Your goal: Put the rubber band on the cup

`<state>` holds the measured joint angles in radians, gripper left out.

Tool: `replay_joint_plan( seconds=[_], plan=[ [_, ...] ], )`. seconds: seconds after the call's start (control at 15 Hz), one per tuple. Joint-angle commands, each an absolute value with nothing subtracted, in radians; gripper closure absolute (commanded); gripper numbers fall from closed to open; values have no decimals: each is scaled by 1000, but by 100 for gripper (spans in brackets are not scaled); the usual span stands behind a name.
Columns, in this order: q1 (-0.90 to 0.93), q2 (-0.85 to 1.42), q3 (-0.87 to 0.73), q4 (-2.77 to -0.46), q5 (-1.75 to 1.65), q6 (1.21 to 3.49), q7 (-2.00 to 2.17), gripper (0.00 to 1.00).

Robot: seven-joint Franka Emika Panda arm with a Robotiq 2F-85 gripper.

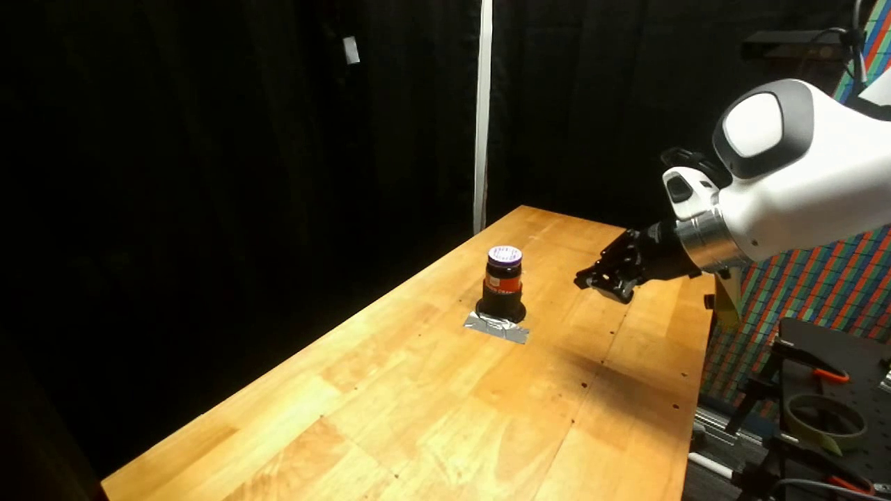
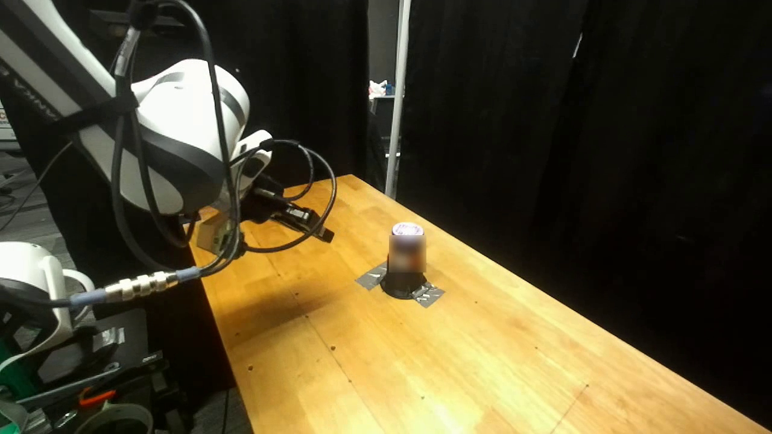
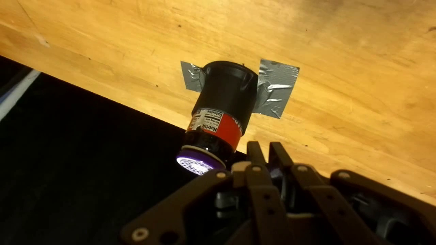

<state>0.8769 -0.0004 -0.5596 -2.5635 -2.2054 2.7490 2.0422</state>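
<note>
The cup stands upright on the wooden table. It is a dark cylinder with an orange-red label, a purple-edged pale lid and a wider black base. It shows in both exterior views, partly blurred in an exterior view, and in the wrist view. A thin tan ring runs under the lid; I cannot tell whether it is the rubber band. No rubber band is otherwise recognisable. My gripper is in the air beside the cup, apart from it. In the wrist view the fingertips have a narrow gap with nothing visible between them.
Silver tape fixes the cup's base to the wooden table; a second piece is opposite. A cable loops around the wrist. A roll of tape lies on a dark cart beside the table. Black curtains hang behind.
</note>
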Motion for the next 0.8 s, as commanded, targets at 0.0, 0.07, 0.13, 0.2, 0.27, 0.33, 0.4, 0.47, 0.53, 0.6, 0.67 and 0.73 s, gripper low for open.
replay_joint_plan(
  seconds=[0.0, 0.07, 0.13, 0.2, 0.27, 0.33, 0.4, 0.47, 0.53, 0.6, 0.67, 0.73],
  plan=[
    [906, -2, -529, -2625, -2273, 2625, 2188, 86],
    [709, -12, -340, -2628, -2254, 2634, 2163, 87],
    [667, -32, -317, -2623, -2221, 2680, 2088, 87],
    [594, -63, -277, -2609, -2136, 2750, 1953, 62],
    [520, -48, -224, -2593, -2092, 2789, 1900, 62],
    [454, -25, -182, -2580, -2032, 2827, 1829, 56],
    [394, -16, -137, -2577, -1961, 2847, 1751, 48],
    [346, -6, -100, -2586, -1873, 2845, 1673, 41],
    [309, -9, -72, -2596, -1793, 2841, 1597, 32],
    [279, -13, -45, -2612, -1703, 2828, 1516, 25],
    [252, -20, -25, -2627, -1619, 2819, 1436, 18],
    [233, -30, -5, -2641, -1532, 2816, 1355, 10]
  ],
)
